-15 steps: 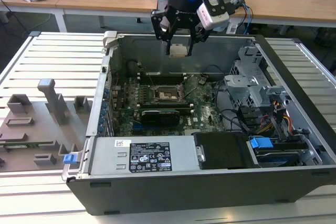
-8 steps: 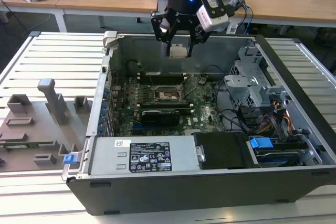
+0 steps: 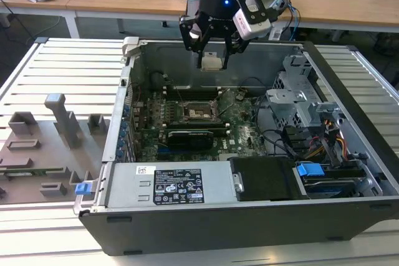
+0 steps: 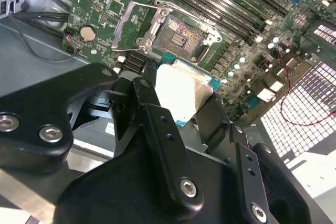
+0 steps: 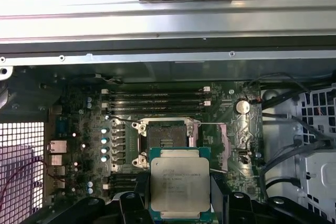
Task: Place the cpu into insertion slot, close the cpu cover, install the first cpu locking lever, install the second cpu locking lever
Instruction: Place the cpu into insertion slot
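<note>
The fingers (image 4: pixel 147 103) are clenched on two sides of the cpu (image 5: pixel 180 184); the gripper (image 3: pixel 211 61) holds it flat, grey metal side up, in the air inside the open computer case (image 3: pixel 218 216); the chip touches nothing but the fingers. Below it, on the green board (image 3: pixel 243 126), lies the insertion slot (image 5: pixel 167 136); the slot is bare, and in the exterior view it sits lower and a bit nearer than the chip. The cpu cover (image 4: pixel 121 27) looks tipped open next to the slot, out of the way. The step in hand seems to be putting the chip in; to do it well, the chip should be kept flat; its edges should line up with the square slot; it should go down slow and straight, with no push, for the tiny pins could bend.
</note>
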You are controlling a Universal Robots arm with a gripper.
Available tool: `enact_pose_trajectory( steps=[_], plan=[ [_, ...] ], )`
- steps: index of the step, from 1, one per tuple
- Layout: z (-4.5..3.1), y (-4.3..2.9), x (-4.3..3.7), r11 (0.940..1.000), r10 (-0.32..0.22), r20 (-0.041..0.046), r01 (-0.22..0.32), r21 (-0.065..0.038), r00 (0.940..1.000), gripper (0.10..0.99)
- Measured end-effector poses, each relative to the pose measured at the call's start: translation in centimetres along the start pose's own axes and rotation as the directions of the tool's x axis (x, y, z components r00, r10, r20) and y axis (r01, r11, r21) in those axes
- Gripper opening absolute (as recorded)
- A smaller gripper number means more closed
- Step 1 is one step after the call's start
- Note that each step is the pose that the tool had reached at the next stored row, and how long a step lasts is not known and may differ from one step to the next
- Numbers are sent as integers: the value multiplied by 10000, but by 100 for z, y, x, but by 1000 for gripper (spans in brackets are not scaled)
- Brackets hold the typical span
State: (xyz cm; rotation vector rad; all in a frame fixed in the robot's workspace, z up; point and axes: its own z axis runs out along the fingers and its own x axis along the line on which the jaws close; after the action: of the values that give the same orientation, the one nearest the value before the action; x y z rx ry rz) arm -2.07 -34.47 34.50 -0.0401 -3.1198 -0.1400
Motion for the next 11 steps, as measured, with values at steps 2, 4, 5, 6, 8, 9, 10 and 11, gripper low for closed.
enact_pose_trajectory(
  steps=[2,4,5,6,8,9,10,11],
  plan=[
    [16,-1,0,10000,-1,0,1,0,10000,545],
    [36,-3,-1,10000,-1,0,1,-1,10000,545],
    [45,-4,-1,10000,-1,0,1,0,10000,545],
    [50,-5,-1,10000,-1,0,1,0,10000,545],
    [61,-5,-1,10000,0,0,0,0,10000,545],
    [66,-6,-2,10000,-1,0,1,0,10000,545],
    [69,-6,-2,10000,-1,0,1,0,10000,545],
    [75,-7,-2,10000,0,0,0,0,10000,545]
  ],
)
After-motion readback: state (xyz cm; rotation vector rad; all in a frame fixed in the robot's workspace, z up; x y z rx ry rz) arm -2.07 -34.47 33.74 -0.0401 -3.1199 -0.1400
